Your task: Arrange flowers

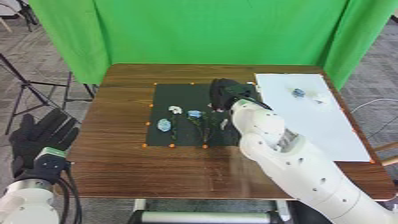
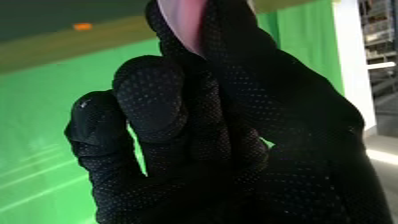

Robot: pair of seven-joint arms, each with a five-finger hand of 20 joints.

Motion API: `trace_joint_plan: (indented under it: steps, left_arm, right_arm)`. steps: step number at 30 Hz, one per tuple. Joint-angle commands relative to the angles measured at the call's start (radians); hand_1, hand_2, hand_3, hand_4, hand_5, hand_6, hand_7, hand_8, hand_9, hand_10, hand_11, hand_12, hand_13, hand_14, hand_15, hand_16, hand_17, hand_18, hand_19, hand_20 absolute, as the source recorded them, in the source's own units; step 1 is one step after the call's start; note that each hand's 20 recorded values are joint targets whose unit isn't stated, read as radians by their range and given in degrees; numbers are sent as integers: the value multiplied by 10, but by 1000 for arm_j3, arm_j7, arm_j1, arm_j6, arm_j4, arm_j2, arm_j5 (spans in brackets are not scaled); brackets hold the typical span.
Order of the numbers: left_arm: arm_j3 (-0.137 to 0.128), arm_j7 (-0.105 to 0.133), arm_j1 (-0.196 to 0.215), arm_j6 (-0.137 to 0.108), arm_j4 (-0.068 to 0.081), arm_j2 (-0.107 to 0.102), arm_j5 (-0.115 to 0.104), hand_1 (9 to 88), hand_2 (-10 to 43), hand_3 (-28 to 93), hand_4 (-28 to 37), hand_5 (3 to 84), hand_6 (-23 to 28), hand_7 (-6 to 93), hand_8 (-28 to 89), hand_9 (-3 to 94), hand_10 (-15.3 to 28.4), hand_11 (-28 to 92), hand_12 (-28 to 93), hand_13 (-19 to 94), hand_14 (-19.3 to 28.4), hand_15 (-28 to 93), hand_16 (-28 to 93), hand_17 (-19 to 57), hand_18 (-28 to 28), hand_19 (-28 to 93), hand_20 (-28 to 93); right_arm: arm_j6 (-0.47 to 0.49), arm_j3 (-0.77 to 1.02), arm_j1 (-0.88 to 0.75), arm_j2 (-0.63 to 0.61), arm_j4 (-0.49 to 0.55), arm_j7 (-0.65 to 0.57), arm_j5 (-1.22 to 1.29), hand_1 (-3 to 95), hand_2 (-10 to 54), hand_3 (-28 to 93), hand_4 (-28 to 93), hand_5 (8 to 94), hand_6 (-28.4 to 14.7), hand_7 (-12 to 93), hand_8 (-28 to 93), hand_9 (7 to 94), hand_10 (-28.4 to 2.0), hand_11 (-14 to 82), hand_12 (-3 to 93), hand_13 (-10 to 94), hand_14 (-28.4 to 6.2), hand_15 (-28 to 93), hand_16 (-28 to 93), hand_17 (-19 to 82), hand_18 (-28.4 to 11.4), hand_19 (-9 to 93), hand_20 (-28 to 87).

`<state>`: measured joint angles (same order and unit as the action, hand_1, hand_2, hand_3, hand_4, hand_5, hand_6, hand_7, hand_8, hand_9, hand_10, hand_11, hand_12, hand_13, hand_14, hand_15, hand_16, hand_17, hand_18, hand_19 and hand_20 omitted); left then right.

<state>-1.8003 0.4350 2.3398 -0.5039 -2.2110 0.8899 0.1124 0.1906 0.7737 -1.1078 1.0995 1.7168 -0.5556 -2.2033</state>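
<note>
My right hand (image 1: 227, 92) is over the upper right part of the dark mat (image 1: 160, 141). In the right wrist view the thumb and fingers of my right hand (image 2: 266, 87) pinch a pink flower (image 2: 185, 21). Lying on the mat are a white flower (image 1: 175, 109), a light-blue flower (image 1: 164, 125) at its left side, a second blue flower (image 1: 195, 114) with stems below it, and a pale bloom (image 1: 224, 123) beside my right forearm. My left hand (image 1: 40, 134) is off the table's left edge with straight, spread fingers.
A white sheet (image 1: 333, 137) covers the table's right side, with a small blue flower (image 1: 298, 93) and a whitish item (image 1: 320, 101) on it. Orange dots line the mat's edge. Brown wood (image 1: 124, 110) extends left of the mat; a green curtain (image 1: 209, 35) hangs behind.
</note>
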Motion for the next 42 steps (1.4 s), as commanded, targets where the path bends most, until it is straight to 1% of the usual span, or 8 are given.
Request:
trace_joint_plan:
  steps: [1,6,10,17,19,34,37,42]
  left_arm:
    - [11,-10,-8,-4,4,-3,-4,280,125,718,-283,459,80,209,-120,401,148,288,97,298,167,534,-99,-45,152,420,132]
    - [-10,4,12,-2,-9,-7,0,280,124,718,-283,461,73,212,-121,400,148,288,98,297,166,535,-98,-45,152,419,131]
    - [-5,24,12,-3,-5,-8,-16,282,124,717,-283,461,73,213,-123,400,147,288,99,296,166,534,-99,-45,152,420,131]
    - [3,6,-7,-9,2,-9,-5,284,121,718,-283,462,72,214,-123,401,146,289,99,294,164,532,-99,-44,151,420,130]
    - [15,19,-17,-48,-2,-17,-6,286,118,720,-283,462,72,216,-123,401,146,290,98,284,158,532,-99,-45,151,420,130]
    - [1,13,-14,-3,5,-13,-7,289,102,725,-283,459,74,218,-127,385,145,295,95,213,142,516,-103,-54,140,415,130]
    - [-6,19,-5,0,2,-12,-7,286,104,725,-283,458,75,216,-126,385,145,295,95,216,144,516,-102,-54,140,414,130]
    - [-15,63,21,-14,-7,-23,-34,282,106,727,-283,459,76,216,-125,385,145,296,96,225,147,518,-100,-54,141,413,131]
  right_arm:
    - [-93,-59,29,20,-79,-5,-34,621,-95,685,-283,719,0,417,79,837,-88,126,433,730,-74,635,404,421,-225,911,381]
    - [-76,-53,17,16,-79,-21,-31,599,-95,682,-283,703,-7,415,69,824,-90,122,426,718,-81,634,392,414,-226,902,376]
    - [-55,-40,14,16,-82,-9,-22,568,-95,680,-283,690,-15,392,43,800,-98,113,395,708,-92,636,362,406,-227,895,371]
    - [-53,-38,10,21,-73,-23,-4,519,-95,691,-283,666,-28,347,16,717,-134,213,233,688,-104,637,289,391,-229,884,356]
    - [-54,-40,6,20,-66,-33,-6,506,-95,703,-283,660,-30,331,13,705,-140,225,203,687,-104,637,287,390,-229,882,355]
    - [-24,28,-21,-38,42,-36,18,397,-95,751,-283,621,-37,251,-138,643,-161,189,172,669,-114,635,273,379,-236,881,344]
    - [-58,84,-25,-76,59,-30,21,389,-95,749,-283,616,-40,241,-134,633,-165,182,170,659,-119,633,271,372,-239,878,344]
    - [-100,104,57,-169,13,-42,52,379,-95,750,-282,616,-44,234,-130,619,-167,177,169,628,-127,575,240,348,-239,817,314]
